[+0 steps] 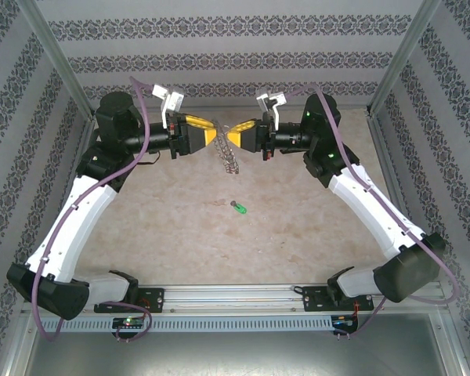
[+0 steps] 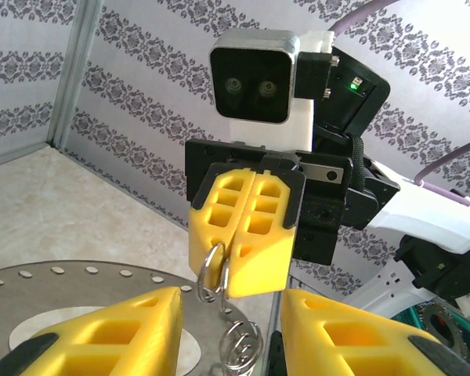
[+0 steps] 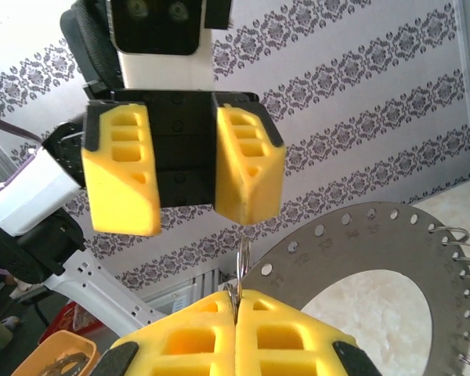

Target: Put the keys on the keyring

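Left gripper (image 3: 186, 207): jaws partly open, holding nothing, nose to nose with the right one.
Right gripper (image 2: 235, 251): clamped on a wire loop of the keyring (image 3: 352, 243).
Keyring: hanging in mid-air, far centre, between the grippers.
Key (image 1: 239, 207): flat on the table (image 1: 180, 227), nearer than the ring, bare table all round.

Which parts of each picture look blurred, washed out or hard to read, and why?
Top external: even light, faint shadows; the green key is tiny and the keyring an indistinct tangle. Left wrist: the left gripper's near fingers look slightly soft, and the top-right corner is washed out. Right wrist: the keyring plate is sharp, but the table seen through its hole is overexposed.
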Tool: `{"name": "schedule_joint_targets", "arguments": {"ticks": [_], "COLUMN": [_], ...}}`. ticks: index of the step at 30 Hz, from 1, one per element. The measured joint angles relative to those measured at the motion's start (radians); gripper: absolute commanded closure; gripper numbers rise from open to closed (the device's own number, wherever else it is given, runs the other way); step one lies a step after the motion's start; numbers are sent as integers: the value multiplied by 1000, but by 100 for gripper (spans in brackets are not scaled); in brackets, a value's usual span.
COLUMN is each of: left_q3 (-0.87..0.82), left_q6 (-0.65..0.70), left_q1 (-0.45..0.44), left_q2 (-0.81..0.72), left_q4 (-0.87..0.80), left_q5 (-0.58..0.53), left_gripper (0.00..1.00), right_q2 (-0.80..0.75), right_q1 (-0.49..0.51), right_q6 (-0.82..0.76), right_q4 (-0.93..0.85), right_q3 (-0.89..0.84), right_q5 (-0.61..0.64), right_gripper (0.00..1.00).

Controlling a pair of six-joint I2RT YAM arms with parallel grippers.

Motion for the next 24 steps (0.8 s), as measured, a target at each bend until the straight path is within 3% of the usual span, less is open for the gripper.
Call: {"name": "schedule_joint_targets", "arguments": {"ticks": [14,21,24], "left_q3": [8,119,174], "left_q6": [12,150,241], "left_q1": [-26,-28,-28], "left_q2": [24,26,19], "left_q4": [-9,-222,-346], "left_q5": [7,-13,-42], "left_gripper": [70,69,64], "right_q2": [-19,-19,-19], "right_q1": [14,13,13], "right_q6": [-6,-121,-194], "right_q4": [-11,-207,-307], "right_q3": [24,112,161], "right_q5": [-1,-20,-32], "right_gripper": [100,100,100]}}
